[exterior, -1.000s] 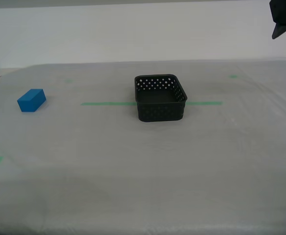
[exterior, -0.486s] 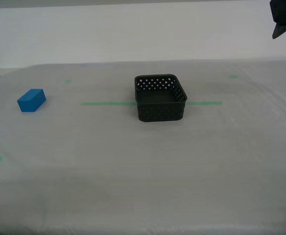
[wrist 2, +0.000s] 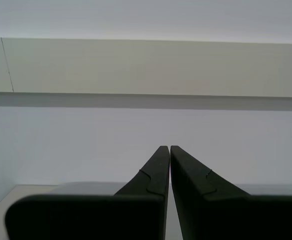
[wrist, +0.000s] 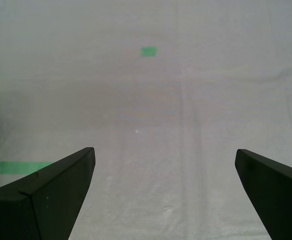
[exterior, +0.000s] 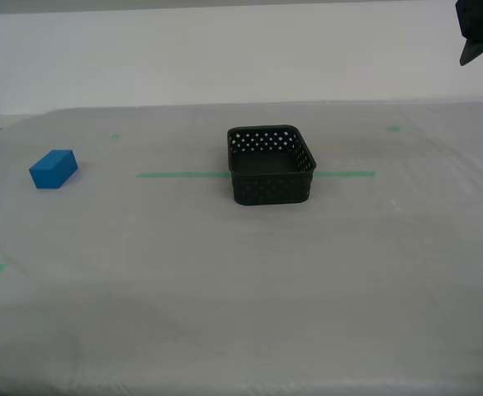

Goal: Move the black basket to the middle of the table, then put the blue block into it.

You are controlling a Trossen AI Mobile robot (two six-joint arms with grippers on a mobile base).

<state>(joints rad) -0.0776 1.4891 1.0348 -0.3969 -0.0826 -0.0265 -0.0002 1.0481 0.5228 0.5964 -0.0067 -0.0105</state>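
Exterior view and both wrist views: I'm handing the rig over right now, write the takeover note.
My first gripper: open, empty, over bare sheeting.
My second gripper: shut, empty, aimed at the wall.
The small square perforated black plastic basket sits mid-table on the long green tape line, so that step looks done.
The small bright blue rectangular block lies far off at the exterior view's left, untouched.
Left: grasp the block, drop it in the basket.

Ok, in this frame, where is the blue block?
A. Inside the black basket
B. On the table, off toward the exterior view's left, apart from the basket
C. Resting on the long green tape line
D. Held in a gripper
B: the blue block lies on the table, well clear of the black basket, which looks empty.
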